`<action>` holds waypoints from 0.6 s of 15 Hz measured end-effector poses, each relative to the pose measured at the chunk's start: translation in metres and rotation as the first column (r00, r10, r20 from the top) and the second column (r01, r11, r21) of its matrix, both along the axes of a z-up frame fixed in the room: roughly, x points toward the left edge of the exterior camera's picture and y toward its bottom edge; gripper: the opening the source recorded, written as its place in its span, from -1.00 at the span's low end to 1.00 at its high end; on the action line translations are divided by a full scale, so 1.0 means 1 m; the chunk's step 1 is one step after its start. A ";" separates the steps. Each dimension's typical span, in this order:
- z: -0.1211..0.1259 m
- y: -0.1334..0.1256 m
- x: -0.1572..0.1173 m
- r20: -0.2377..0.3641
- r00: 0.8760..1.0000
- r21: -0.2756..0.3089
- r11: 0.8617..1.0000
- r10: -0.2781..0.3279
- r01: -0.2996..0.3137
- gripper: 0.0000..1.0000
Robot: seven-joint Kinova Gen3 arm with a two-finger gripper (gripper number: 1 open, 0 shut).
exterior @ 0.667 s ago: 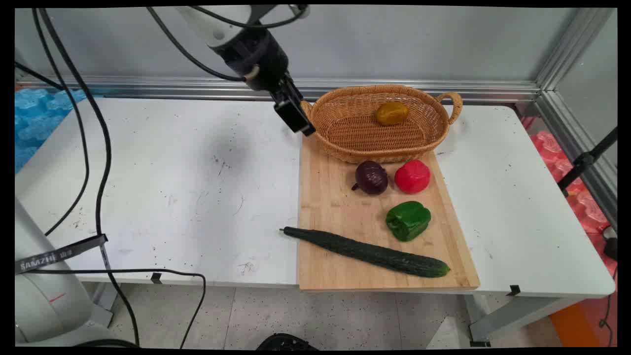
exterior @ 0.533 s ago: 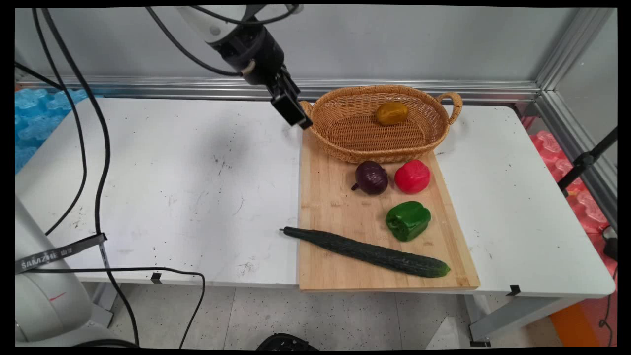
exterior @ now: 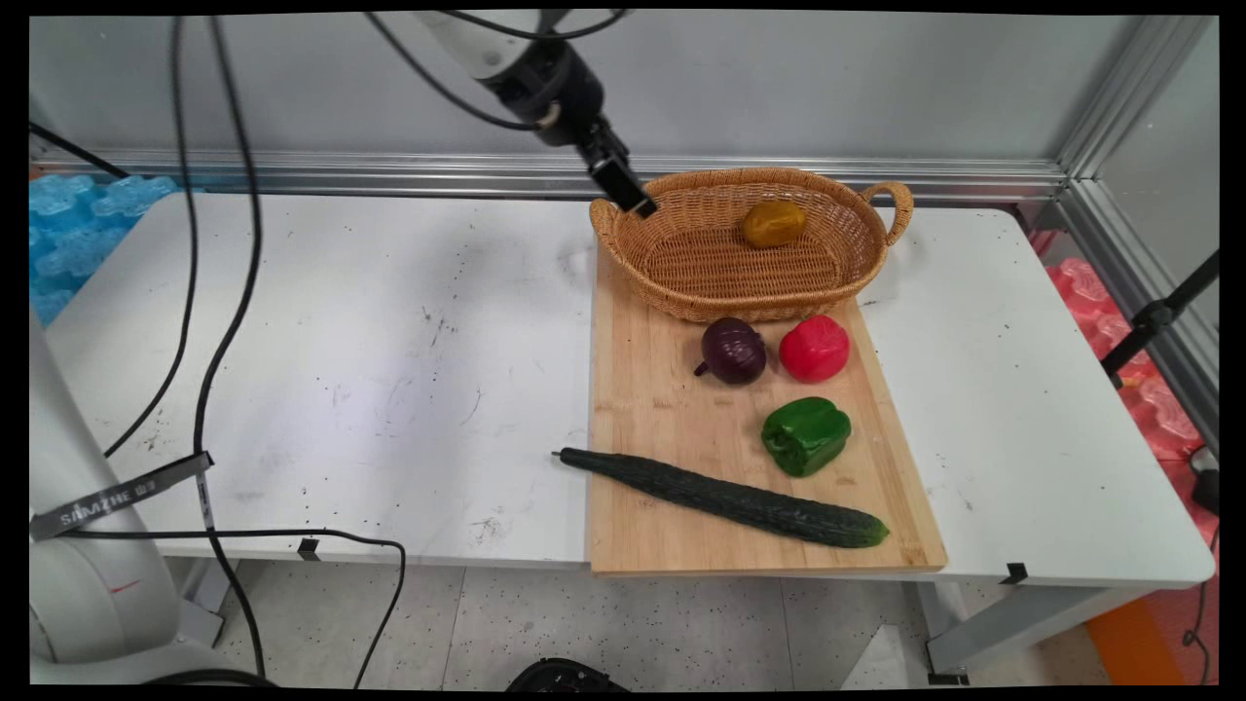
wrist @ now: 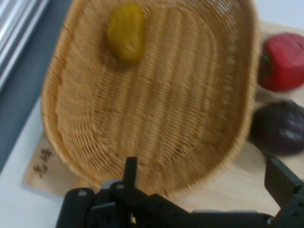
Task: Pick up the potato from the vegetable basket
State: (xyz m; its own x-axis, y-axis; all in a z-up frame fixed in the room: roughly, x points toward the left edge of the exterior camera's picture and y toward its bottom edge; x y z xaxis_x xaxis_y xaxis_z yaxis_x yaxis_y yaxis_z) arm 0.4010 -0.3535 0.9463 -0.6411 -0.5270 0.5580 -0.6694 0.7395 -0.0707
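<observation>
The white worktop (exterior: 341,321) is the biggest thing here, and a long wooden cutting board (exterior: 672,428) lies flat on its right half, so the food stays off the bare top. At the board's 12 o'clock end sits an oval wicker basket (exterior: 681,292), half on the board. Its long side runs from 9 o'clock to 3 o'clock, with a small handle at each end. A dark green cucumber (exterior: 725,498) lies across the near end of the board. It points from 10 o'clock to 4 o'clock, and its thin stem end sticks out past the board's left edge. A green bell pepper (exterior: 806,435) rests on the board above it. A red bell pepper (exterior: 814,348) and a purple onion (exterior: 734,351) sit side by side, just next to the basket's near wall. A yellow bell pepper (wrist: 126,32) lies inside the basket, close to the far wall. The black hand (wrist: 204,183) hangs over the basket's left rim, at 9 o'clock. It is open and holds nothing, its two fingers (wrist: 283,181) well apart.
</observation>
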 end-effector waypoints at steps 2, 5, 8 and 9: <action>-0.013 -0.026 -0.007 -0.009 1.000 -0.013 1.000 0.005 -0.005 1.00; -0.032 -0.062 -0.023 -0.022 1.000 -0.030 1.000 0.004 -0.005 1.00; -0.050 -0.095 -0.039 -0.028 1.000 -0.043 0.999 0.003 -0.004 1.00; -0.059 -0.108 -0.047 -0.028 1.000 -0.046 0.999 -0.002 0.001 1.00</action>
